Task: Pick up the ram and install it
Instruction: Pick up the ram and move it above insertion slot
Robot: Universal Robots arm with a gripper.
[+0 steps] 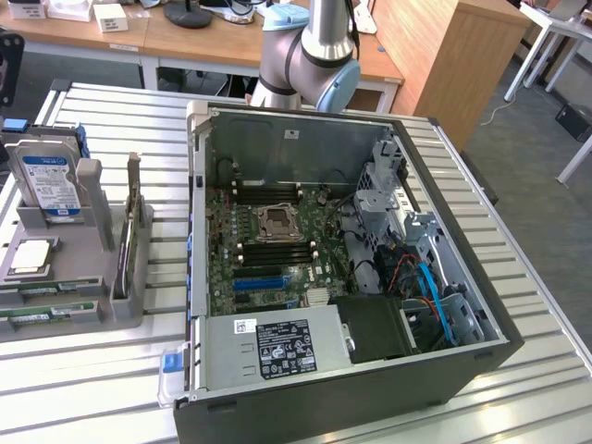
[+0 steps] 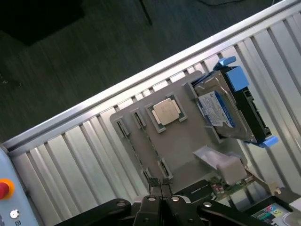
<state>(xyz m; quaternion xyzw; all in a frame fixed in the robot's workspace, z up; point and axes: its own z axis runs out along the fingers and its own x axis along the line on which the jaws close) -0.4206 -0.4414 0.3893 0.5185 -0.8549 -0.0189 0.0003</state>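
Gripper [image 2: 160, 184] closed and empty, over the grey holder [image 2: 188, 141] with ram [image 1: 46, 313] and processor chip [image 2: 166, 111].

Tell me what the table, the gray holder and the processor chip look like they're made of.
Table: likely aluminium, matte silver; long ribbed slats with a pale metallic sheen.
Holder: probably plastic, flat matte gray; shaped slots and posts, no shine.
Chip: metal lid, satin silver with a warm tint, on a green board edge; which metal can't be told.
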